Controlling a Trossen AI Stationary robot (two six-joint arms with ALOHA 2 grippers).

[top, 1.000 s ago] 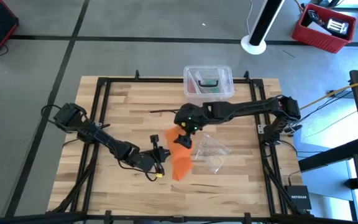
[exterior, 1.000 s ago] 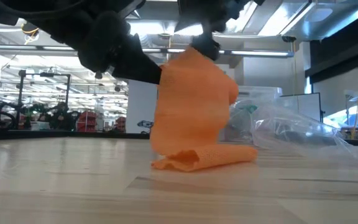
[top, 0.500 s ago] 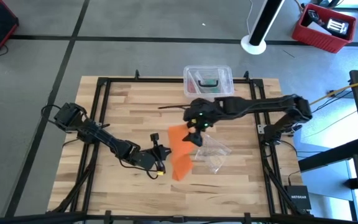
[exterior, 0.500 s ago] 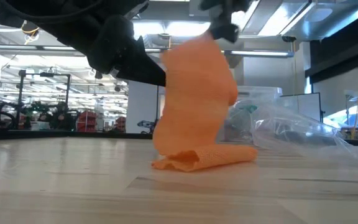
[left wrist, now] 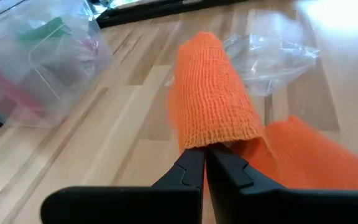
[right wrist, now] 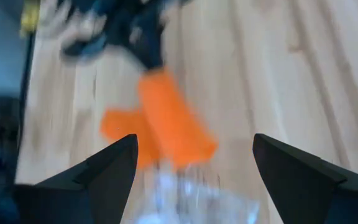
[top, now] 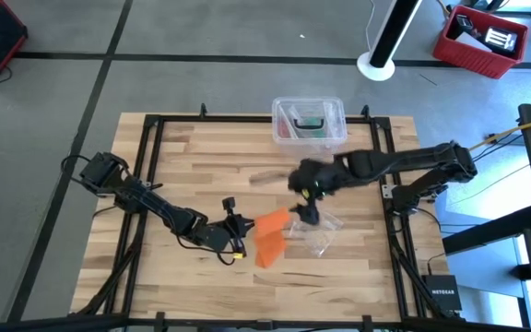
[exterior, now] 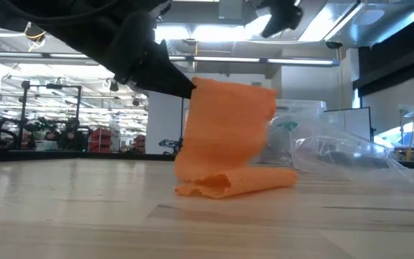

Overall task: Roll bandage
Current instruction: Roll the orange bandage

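Observation:
The orange bandage (top: 270,238) lies near the middle of the table. One end is held up off the wood (exterior: 225,122) and the rest lies folded flat on the tabletop (exterior: 236,183). My left gripper (top: 240,231) reaches in from the table's left and is shut on the raised end. My right gripper (top: 307,210) hangs open above the bandage's right side, clear of it. In the right wrist view the bandage (right wrist: 169,121) shows below the gripper's spread fingers (right wrist: 194,165). My left gripper pinches the bandage's raised end edge (left wrist: 219,138) between its two fingertips (left wrist: 188,167). It comes nearly level from the table's left, slanting a little down. The band runs on from the fingers as a raised strip, then drops to the folded part (left wrist: 309,155) on the table.
A crumpled clear plastic bag (top: 319,231) lies just right of the bandage. A clear plastic box (top: 309,120) with small items stands at the far edge. Black frame rails (top: 150,184) border the tabletop. Bare wood lies to the near left.
My right gripper has drawn away from the bandage's top, going up and toward the table's right edge with its fingers spread. The raised part of the bandage has sunk lower and drawn in toward my left gripper. The part on the table has stayed put.

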